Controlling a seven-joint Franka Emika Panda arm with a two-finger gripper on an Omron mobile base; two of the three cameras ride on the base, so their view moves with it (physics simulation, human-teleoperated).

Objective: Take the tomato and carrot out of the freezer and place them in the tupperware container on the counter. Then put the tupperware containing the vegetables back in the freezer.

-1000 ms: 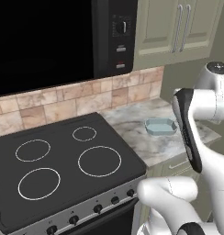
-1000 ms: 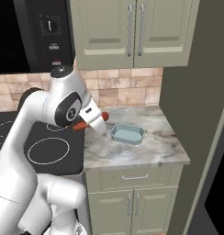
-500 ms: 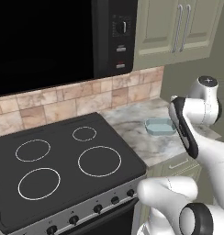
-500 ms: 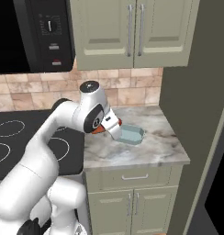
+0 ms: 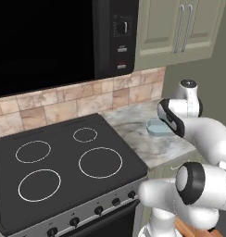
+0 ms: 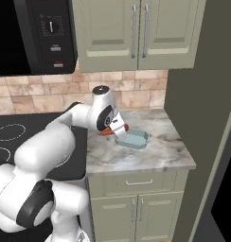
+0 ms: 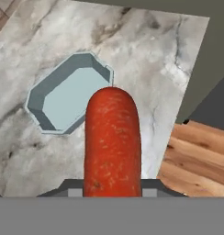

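Observation:
The orange-red carrot (image 7: 113, 142) sticks out from my gripper (image 7: 113, 184), which is shut on it; the carrot hides the fingertips. It hangs above the marble counter (image 7: 146, 55), its tip over the near edge of the pale blue-grey tupperware container (image 7: 68, 98), which lies empty. From the right base view, the gripper (image 6: 115, 127) holds the carrot (image 6: 107, 133) just left of the container (image 6: 134, 139) on the counter (image 6: 155, 153). The left base view has the container (image 5: 157, 128) partly behind my arm. The freezer's dark grey side (image 6: 198, 94) rises at the right. The tomato is out of view.
A black stovetop (image 5: 64, 162) adjoins the counter on the left, with a black microwave (image 5: 50, 41) above it. Sage green wall cabinets (image 6: 136, 33) hang over the counter. A wooden floor (image 7: 201, 156) lies beyond the counter edge.
My arm has swung over the counter with the carrot, from beside the stove to just above the container's near edge. The container has not moved.

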